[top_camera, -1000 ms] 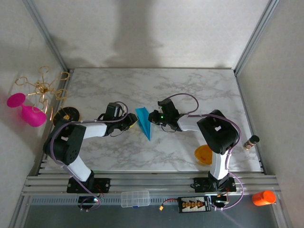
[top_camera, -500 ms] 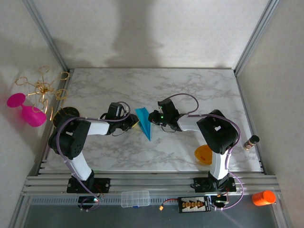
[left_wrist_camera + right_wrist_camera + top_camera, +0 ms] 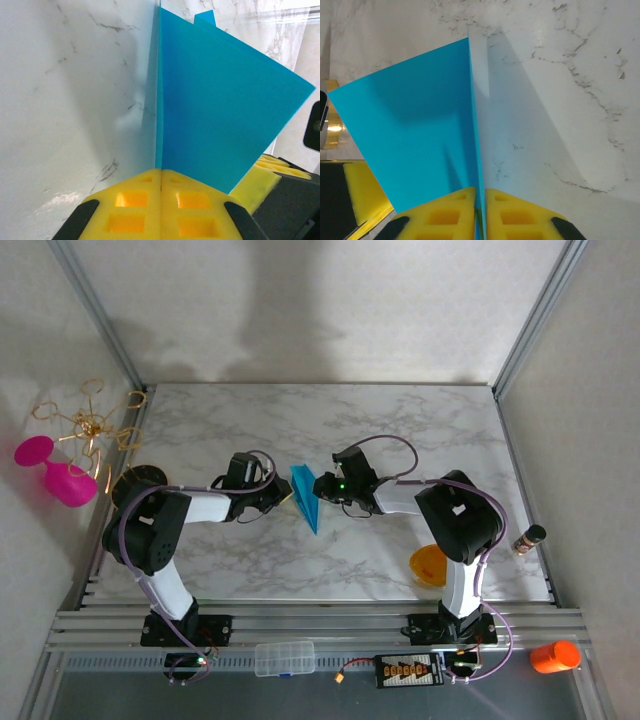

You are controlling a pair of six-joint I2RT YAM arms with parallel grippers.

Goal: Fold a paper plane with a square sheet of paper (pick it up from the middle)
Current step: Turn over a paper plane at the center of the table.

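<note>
The left hand (image 3: pixel 284 502) and right hand (image 3: pixel 318 487) each pinch the narrow teal-blue paper plane (image 3: pixel 303 497) at the centre of the marble desk (image 3: pixel 410 430).

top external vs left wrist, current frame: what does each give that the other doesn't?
Top external: the left gripper and right gripper flanking the paper plane, plus the orange bowl at the near right of the table. Left wrist: close up, yellow pads pressed shut on the plane's folded edge. Shared: teal plane, marble table, left gripper.
</note>
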